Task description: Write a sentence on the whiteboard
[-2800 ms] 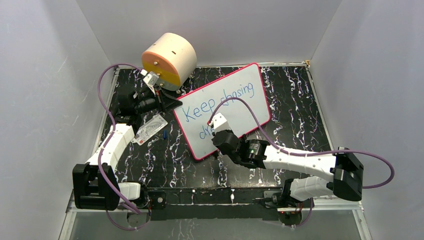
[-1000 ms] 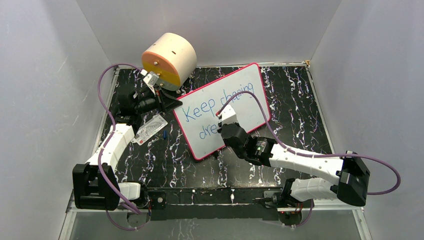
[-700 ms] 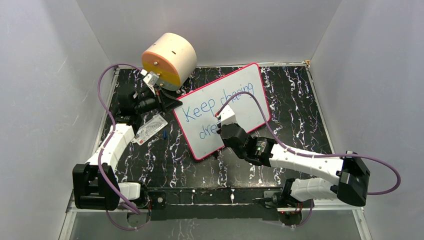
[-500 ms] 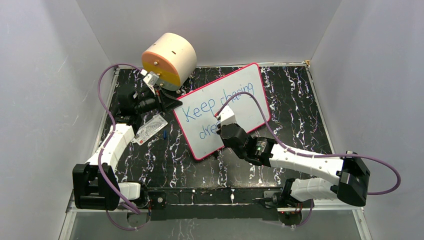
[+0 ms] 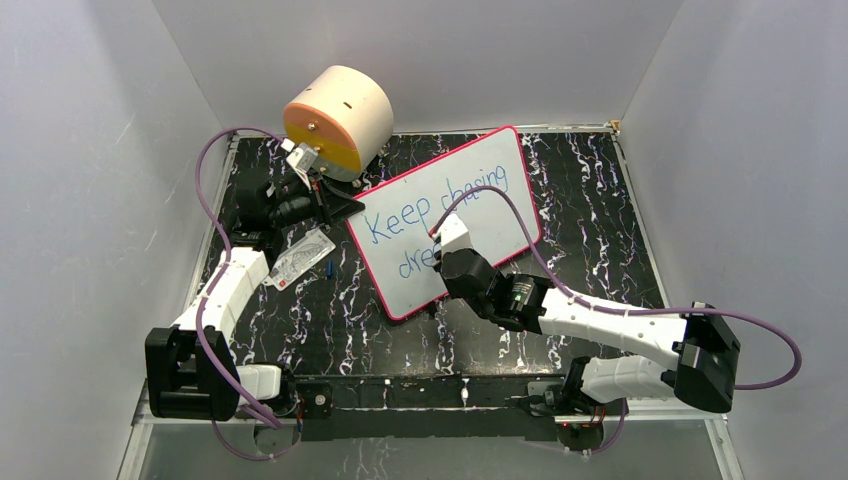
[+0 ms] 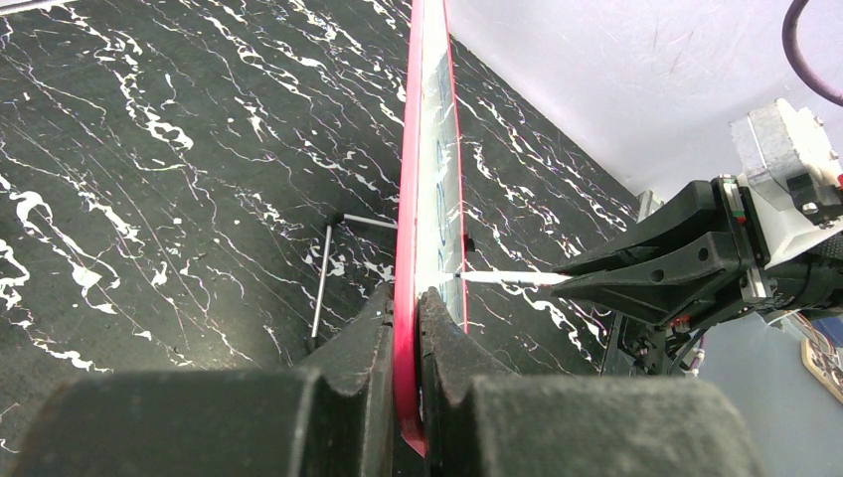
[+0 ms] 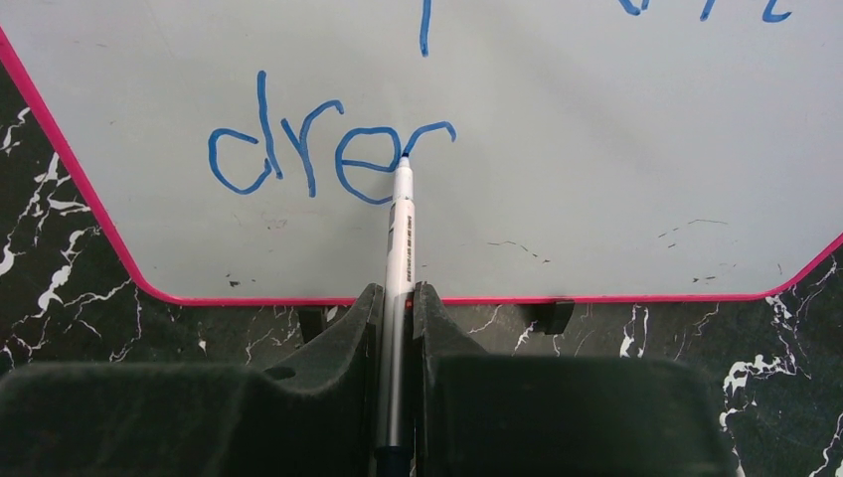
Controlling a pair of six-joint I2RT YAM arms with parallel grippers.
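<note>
We write line two of the sentence (image 7: 308,159) | right tool (image 7: 398,298) grasps marker (image 7: 401,234), left tool (image 6: 406,298) clamps whiteboard (image 6: 435,179) edge | next: finish the 'a'

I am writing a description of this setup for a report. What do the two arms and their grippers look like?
The left arm and right arm are alike: white shells on the links, black joint housings. A purple cable loops along each. The left gripper and right gripper are black, with thick tapering fingers.
</note>
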